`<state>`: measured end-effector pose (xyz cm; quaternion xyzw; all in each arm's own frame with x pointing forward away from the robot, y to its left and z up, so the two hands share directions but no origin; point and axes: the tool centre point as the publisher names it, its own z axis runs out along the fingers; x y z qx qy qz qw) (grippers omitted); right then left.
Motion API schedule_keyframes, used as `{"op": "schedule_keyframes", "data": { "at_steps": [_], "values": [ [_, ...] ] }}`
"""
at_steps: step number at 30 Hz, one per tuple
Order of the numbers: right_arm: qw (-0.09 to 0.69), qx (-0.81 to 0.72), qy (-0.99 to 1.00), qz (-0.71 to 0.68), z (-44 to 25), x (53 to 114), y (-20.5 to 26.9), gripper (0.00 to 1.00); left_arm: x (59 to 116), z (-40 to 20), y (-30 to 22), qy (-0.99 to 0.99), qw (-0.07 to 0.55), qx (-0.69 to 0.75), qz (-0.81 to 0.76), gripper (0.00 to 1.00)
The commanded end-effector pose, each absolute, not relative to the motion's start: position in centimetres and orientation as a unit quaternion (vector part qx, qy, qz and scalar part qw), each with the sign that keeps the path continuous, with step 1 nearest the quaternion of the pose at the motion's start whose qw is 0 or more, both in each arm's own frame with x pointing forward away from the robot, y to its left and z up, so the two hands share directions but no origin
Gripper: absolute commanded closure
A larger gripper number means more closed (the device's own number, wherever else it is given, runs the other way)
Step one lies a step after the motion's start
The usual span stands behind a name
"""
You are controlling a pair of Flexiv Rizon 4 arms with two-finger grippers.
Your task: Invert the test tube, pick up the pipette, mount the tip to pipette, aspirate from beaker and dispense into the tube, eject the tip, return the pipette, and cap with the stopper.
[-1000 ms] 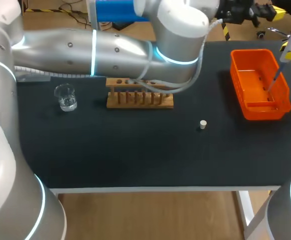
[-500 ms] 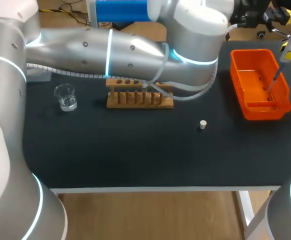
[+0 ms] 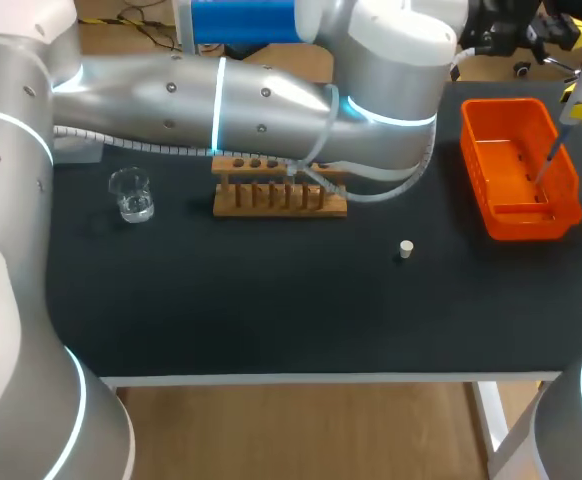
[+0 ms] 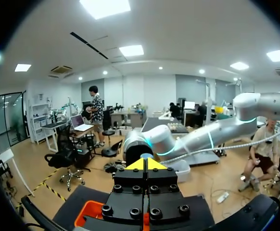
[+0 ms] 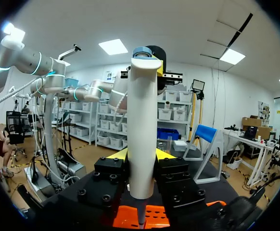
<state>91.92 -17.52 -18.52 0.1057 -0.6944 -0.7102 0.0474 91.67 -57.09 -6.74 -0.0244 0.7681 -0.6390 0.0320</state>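
Left arm [image 3: 271, 90] shifted right | left fingers [image 4: 138, 164] closed together | right fingers [image 5: 116, 155] clamp pipette [image 5: 142, 125] between them

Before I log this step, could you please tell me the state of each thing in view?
Beaker: upright, holding clear liquid.
Wooden rack: standing upright.
Stopper: loose on the table, capping nothing.
Pipette: upright, over the orange bin.
Right hand: shut on the pipette.
Left hand: shut, empty.

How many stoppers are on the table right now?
1. The small white stopper sits alone on the black table, between the wooden tube rack and the orange plastic bin. The left arm may hide others.
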Motion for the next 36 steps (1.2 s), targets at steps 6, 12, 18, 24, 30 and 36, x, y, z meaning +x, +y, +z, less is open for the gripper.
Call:
{"op": "schedule_keyframes", "data": {
  "at_steps": [6,12,18,24,30,36],
  "values": [
    [0.047,0.106,-0.696,-0.709,-18.4,91.9,-17.5,1.00,92.0,-8.5,-58.0,0.759,0.028,-0.022,-0.650,1.00],
    [0.047,0.106,-0.696,-0.709,-18.4,91.9,-17.5,1.00,92.1,-8.7,-58.3,0.757,0.025,-0.018,-0.653,1.00],
    [0.047,0.106,-0.696,-0.709,-18.4,91.9,-17.5,1.00,92.2,-8.9,-58.5,0.757,0.021,-0.013,-0.653,1.00],
    [0.047,0.106,-0.696,-0.709,-18.4,91.9,-17.5,1.00,92.2,-9.5,-58.7,0.760,0.013,-0.012,-0.649,1.00],
    [0.047,0.106,-0.696,-0.709,-18.4,91.9,-17.5,1.00,92.3,-9.9,-58.6,0.761,0.012,-0.014,-0.649,1.00],
    [0.047,0.106,-0.696,-0.709,-18.4,91.9,-17.5,1.00,92.3,-10.2,-58.4,0.762,0.012,-0.016,-0.647,1.00]
  ]
}}
